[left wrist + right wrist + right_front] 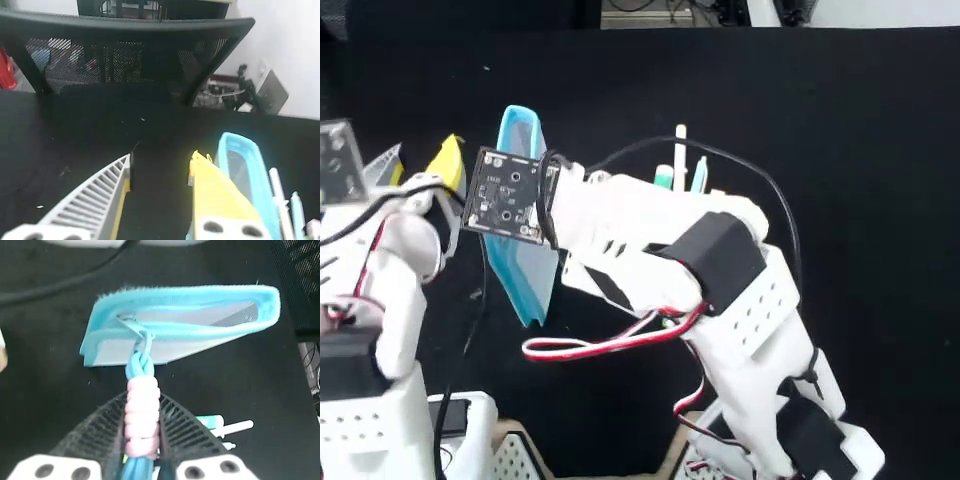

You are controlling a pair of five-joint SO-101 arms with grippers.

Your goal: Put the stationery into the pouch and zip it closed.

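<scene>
The right gripper (142,442) is clamping its jaws tight on the pink and blue braided pull cord (142,400). The cord is running straight out from between the fingers to the zip slider at one end of the pouch's mouth. The pouch (185,322), light blue with a pale side panel, is hanging just beyond those jaws over the black table (45,310), and its mouth is gaping along most of its length. The pens (225,427) are lying on the table, apart from the pouch.

On the side of the pouch away from the pens, the left gripper (160,162) is hanging over the table with its jaws partly open and gripping nothing. Its yellow finger (215,195) is sitting near the pouch.

Above the pouch, the camera board (505,195) on the right wrist is showing small markings, too fine to read. Beyond the pouch, past the table's edge, a black mesh chair (130,50) is standing.
</scene>
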